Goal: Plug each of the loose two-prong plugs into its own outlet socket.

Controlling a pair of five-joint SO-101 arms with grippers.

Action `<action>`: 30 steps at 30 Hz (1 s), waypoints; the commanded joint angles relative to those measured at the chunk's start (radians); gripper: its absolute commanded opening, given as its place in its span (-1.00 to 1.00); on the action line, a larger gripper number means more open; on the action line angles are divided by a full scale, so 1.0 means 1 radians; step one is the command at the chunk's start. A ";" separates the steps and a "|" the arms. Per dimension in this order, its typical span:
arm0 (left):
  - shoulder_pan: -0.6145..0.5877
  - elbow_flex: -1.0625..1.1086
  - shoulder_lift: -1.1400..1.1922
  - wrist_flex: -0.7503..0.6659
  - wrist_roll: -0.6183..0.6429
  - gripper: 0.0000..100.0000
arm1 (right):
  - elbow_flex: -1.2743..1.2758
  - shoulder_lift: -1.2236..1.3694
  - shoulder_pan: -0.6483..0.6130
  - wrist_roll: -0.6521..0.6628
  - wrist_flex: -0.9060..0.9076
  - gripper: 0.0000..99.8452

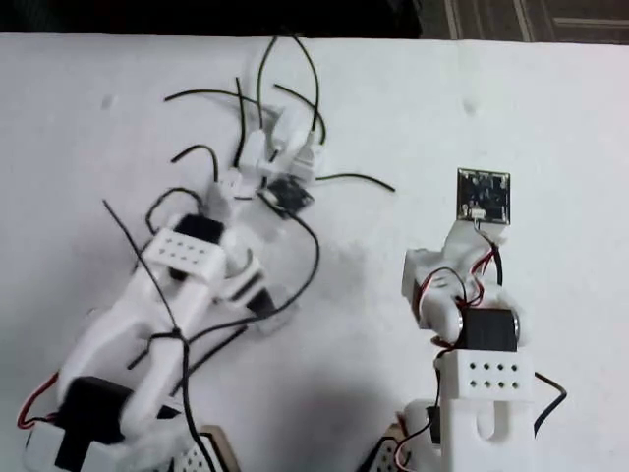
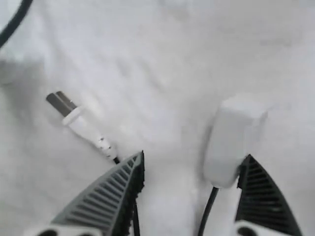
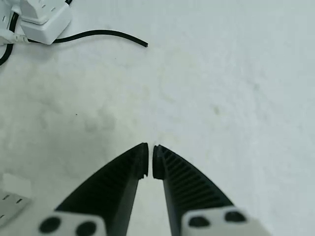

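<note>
In the left wrist view my left gripper point(image 2: 193, 160) is open just above the white table. A white block on a black cable point(image 2: 231, 142) lies between its fingers, close against one finger point(image 2: 261, 196). A loose white two-prong plug point(image 2: 74, 115) lies outside the other finger point(image 2: 118, 191), prongs pointing away. My right gripper point(image 3: 150, 160) is shut on nothing over bare table. A white outlet socket point(image 3: 42, 17) with a black cable point(image 3: 98, 34) lies far ahead of it. From above, the plugs and sockets point(image 1: 265, 157) are bunched at the end of the left arm point(image 1: 182, 251).
Black cables point(image 1: 295, 88) loop around the bunch at the table's back. A slotted white piece point(image 3: 10, 196) lies beside my right gripper. The right arm point(image 1: 486, 374) stands folded at the front right, its camera board point(image 1: 484, 194) ahead of it. The dark table edge point(image 1: 314, 15) runs along the back.
</note>
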 commanded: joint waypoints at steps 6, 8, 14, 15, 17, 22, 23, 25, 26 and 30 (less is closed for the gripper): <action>-0.035 -0.048 -0.042 -0.005 -0.015 -0.40 | -0.006 -0.008 -0.013 0.009 -0.019 -0.95; -0.053 -0.048 -0.042 -0.008 -0.011 -0.40 | -0.006 -0.008 -0.013 0.009 -0.019 -0.95; -0.124 -0.048 -0.084 -0.005 -0.017 -0.40 | -0.006 -0.008 -0.015 0.014 -0.019 -0.95; -0.143 -0.048 -0.107 -0.005 -0.017 -0.40 | -0.006 -0.008 -0.015 0.028 -0.019 -0.95; -0.177 -0.048 -0.150 -0.012 -0.017 -0.40 | -0.006 -0.008 -0.015 0.043 -0.019 -0.95; -0.208 -0.037 -0.156 -0.077 -0.003 -0.40 | -0.005 -0.008 -0.015 0.043 -0.019 -0.95; -0.220 -0.041 -0.134 -0.101 0.017 -0.42 | -0.005 -0.008 -0.015 0.043 -0.019 -0.95; -0.231 -0.048 -0.068 -0.166 0.052 -0.48 | -0.005 -0.008 -0.015 0.043 -0.018 -0.95; -0.231 -0.048 -0.027 -0.195 0.055 -0.51 | -0.005 -0.008 -0.015 0.043 -0.018 -0.95; -0.211 -0.114 0.173 -0.215 0.055 -0.52 | -0.005 -0.008 -0.015 0.043 -0.018 -0.95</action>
